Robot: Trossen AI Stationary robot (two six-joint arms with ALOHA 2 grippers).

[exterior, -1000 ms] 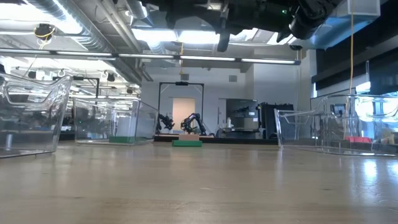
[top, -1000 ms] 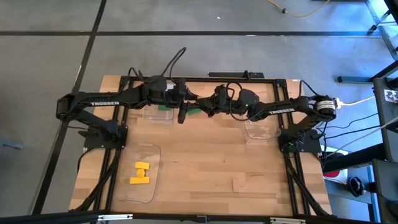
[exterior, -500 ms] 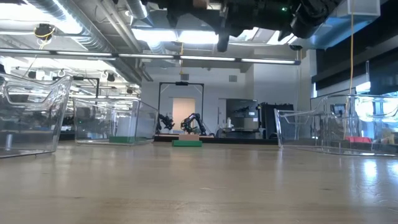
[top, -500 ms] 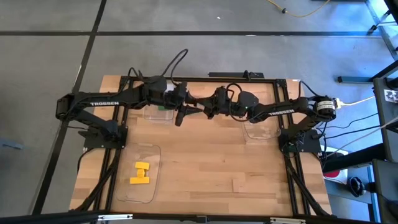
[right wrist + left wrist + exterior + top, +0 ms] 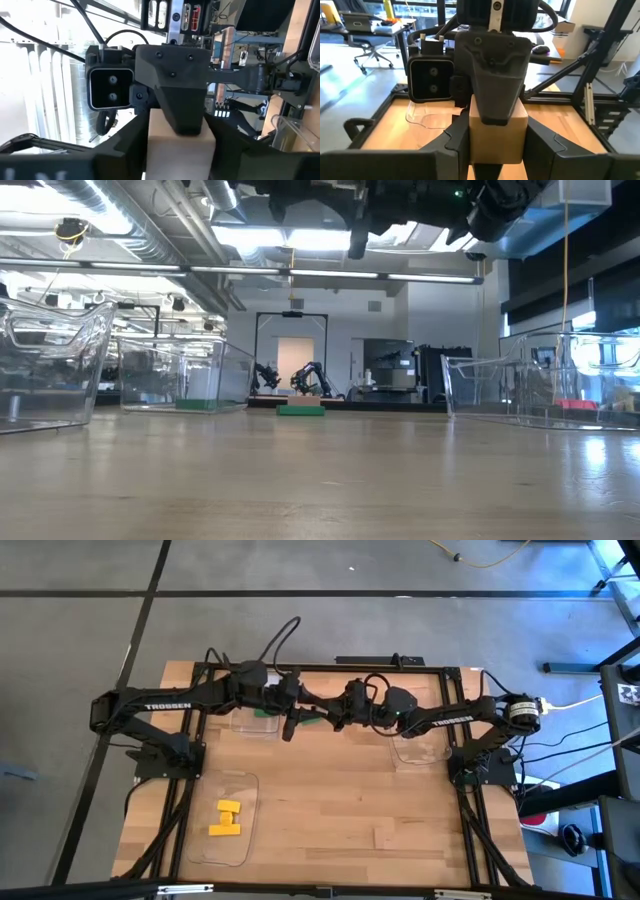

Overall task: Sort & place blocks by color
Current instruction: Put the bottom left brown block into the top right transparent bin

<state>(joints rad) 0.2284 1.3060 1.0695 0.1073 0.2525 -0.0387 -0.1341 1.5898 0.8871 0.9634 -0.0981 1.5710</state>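
Observation:
A pale tan wooden cube [image 5: 497, 131] [image 5: 180, 139] sits between both grippers, high over the far middle of the table. My left gripper [image 5: 291, 718] [image 5: 497, 152] and my right gripper [image 5: 330, 718] [image 5: 181, 152] face each other, each shut on this cube. In the low view both are at the top edge [image 5: 350, 220], well above the table. Two yellow bricks [image 5: 226, 818] lie in the near-left tray. A green brick [image 5: 301, 410] rests flat on the far table. Another green piece [image 5: 200, 403] lies in the far-left tray. My left gripper pinches the tan cube's two side faces [image 5: 472, 135] between its fingers, reaching level from the table's left. The cube is lifted clear. My right gripper pinches the cube on its other pair of faces [image 5: 150, 142], level from the table's right; one of its fingers [image 5: 492, 85] covers a cube face.
Three clear plastic trays stand on the table: far-left [image 5: 255, 726], right [image 5: 420, 750] and near-left [image 5: 240, 840]. In the low view their walls [image 5: 170, 375] [image 5: 520, 385] rise at both sides. Bare wood [image 5: 340, 800] lies between them.

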